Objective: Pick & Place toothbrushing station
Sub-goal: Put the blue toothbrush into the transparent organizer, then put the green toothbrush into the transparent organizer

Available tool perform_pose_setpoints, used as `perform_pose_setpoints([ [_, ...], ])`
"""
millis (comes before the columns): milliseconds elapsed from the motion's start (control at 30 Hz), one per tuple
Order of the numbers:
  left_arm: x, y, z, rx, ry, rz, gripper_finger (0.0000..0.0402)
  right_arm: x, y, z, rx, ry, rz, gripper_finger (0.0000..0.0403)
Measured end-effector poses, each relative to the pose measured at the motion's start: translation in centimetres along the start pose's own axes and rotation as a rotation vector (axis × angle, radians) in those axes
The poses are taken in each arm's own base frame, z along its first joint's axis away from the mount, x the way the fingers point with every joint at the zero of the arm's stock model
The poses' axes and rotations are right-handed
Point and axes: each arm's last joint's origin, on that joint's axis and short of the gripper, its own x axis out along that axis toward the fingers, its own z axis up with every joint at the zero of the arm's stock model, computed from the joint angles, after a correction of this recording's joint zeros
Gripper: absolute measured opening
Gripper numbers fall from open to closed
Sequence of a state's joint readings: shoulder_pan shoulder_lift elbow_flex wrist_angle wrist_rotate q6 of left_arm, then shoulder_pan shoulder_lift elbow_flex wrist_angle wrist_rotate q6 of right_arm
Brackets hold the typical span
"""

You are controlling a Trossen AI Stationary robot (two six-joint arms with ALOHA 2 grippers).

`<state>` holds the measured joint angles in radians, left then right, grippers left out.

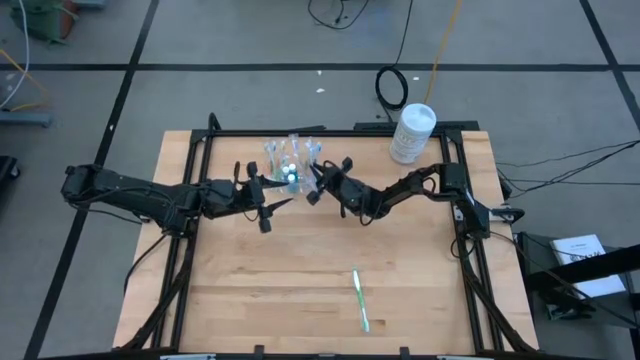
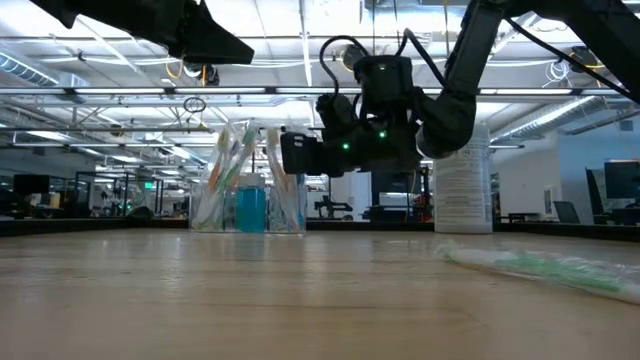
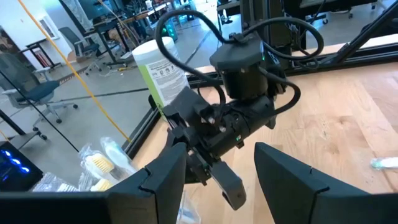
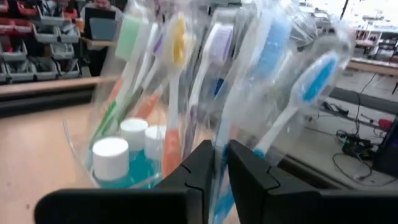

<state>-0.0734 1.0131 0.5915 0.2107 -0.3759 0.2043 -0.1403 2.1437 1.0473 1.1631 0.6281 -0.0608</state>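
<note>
Fingers of the right gripper stand nearly together, a narrow gap between them pinching the wrapper of a blue-headed toothbrush that stands in the toothbrushing station. That station is a clear plastic holder near the middle of the table's far edge, packed with upright wrapped toothbrushes in green, yellow, orange and blue, plus small white-capped bottles of blue liquid. The right arm reaches in from the right edge, bent low, its fingers at the station's right side. The left gripper hovers just in front of the station with fingers half open and empty. A white tub stands near the far right corner; one wrapped green toothbrush lies toward the near edge.
</note>
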Motion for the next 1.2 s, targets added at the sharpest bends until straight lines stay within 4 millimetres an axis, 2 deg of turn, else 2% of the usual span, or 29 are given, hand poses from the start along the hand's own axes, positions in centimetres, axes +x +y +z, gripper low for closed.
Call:
perform_pose_setpoints([
  [200,0.0,0.0,0.0,0.000,0.001,0.000,0.0198,-0.2,0.3,-0.5,0.013,0.047,0.009,0.0060],
  [500,0.0,0.0,0.0,-0.022,0.001,0.000,0.0198,-0.2,0.2,-0.3,-0.008,0.053,0.010,0.0105],
  [667,0.0,0.0,0.0,-0.048,0.001,-0.005,0.0198,-0.9,0.4,1.1,-0.031,0.085,0.029,0.0141],
  [867,0.0,-0.1,0.0,-0.084,0.000,-0.039,0.0198,-3.2,0.3,3.2,-0.119,0.233,0.067,0.0181],
  [1033,0.0,-0.2,0.0,-0.122,-0.002,-0.063,0.0198,-6.5,0.6,5.3,-0.088,0.408,0.108,0.0201],
  [1100,0.0,-0.2,0.0,-0.134,-0.002,-0.065,0.0198,-8.1,0.9,6.2,0.006,0.484,0.190,0.0204],
  [1200,0.0,-0.2,-0.1,-0.134,0.004,-0.066,0.0198,-10.4,1.9,7.7,0.203,0.619,0.415,0.0205],
])
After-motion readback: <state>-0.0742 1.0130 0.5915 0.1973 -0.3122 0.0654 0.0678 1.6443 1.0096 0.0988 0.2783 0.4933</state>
